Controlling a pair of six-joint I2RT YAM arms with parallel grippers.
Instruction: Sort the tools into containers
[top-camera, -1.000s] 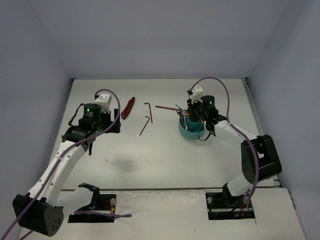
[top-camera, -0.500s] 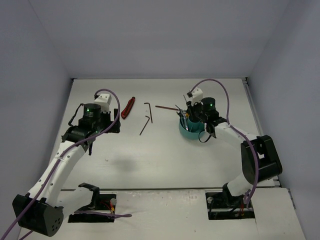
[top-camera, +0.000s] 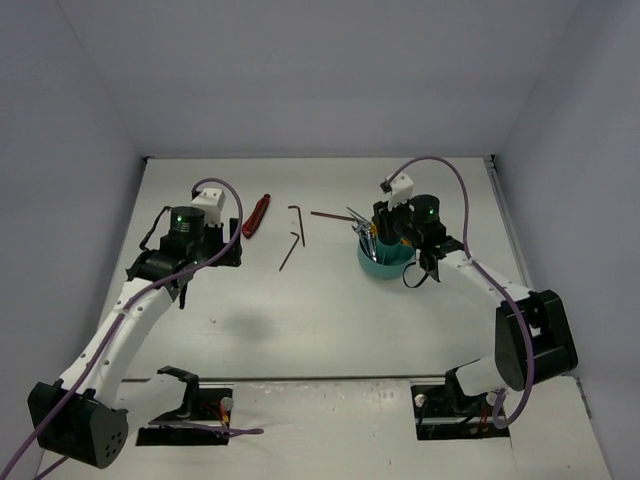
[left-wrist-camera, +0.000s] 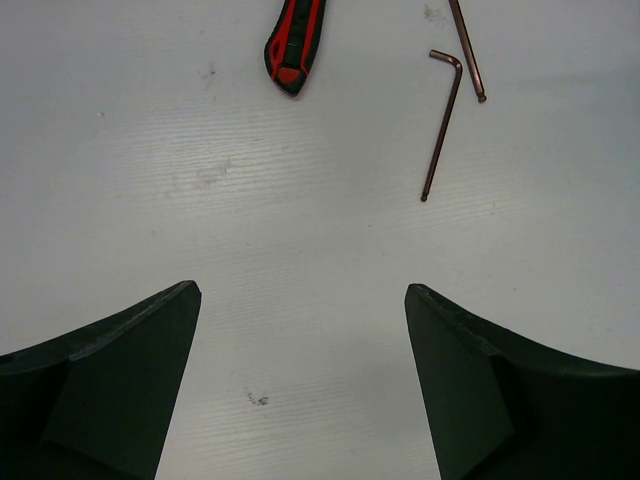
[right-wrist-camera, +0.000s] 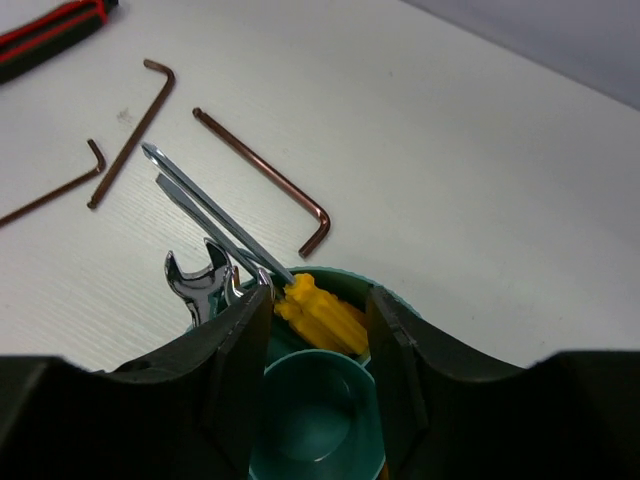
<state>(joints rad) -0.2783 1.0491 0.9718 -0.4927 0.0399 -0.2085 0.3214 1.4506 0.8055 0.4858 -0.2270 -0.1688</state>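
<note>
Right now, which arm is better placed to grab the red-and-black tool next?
Left. The left pincer, open, has the red-and-black tool just ahead in its wrist view; the right pincer sits over the teal tub, with the hex keys lying between.

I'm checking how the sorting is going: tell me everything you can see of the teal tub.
The teal tub is round, plastic-looking, upright on the right side of the table, with a round central cup and an outer ring. Silver wrenches and yellow-handled screwdrivers stand in that ring, leaning over its far rim. The right end effector hangs directly above.
</note>
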